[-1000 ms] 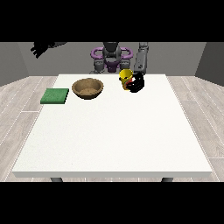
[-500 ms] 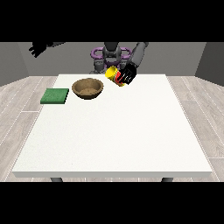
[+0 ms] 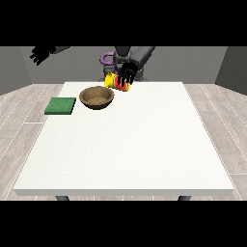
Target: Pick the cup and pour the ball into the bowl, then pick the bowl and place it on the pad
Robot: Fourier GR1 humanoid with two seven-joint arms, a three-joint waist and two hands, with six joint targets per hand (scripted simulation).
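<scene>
A yellow cup (image 3: 112, 81) with a red patch on its outside hangs tipped on its side above the table, just right of the brown bowl (image 3: 97, 97). The hand at the view's right (image 3: 127, 73) is shut on the cup, its dark fingers curled over the cup's side. The bowl stands on the white table (image 3: 130, 144) near the far edge. A green pad (image 3: 61, 105) lies left of the bowl. The hand at the view's left (image 3: 41, 53) is raised high off to the left, away from the table, with fingers spread. I cannot see the ball.
The table's wide white top stretches from the bowl towards the camera. The robot's torso (image 3: 126, 58) stands behind the far edge. Grey plank floor surrounds the table.
The hand at the view's right has lifted the cup from the table, moved it left towards the bowl and tipped it over. The other arm has drifted slightly left.
</scene>
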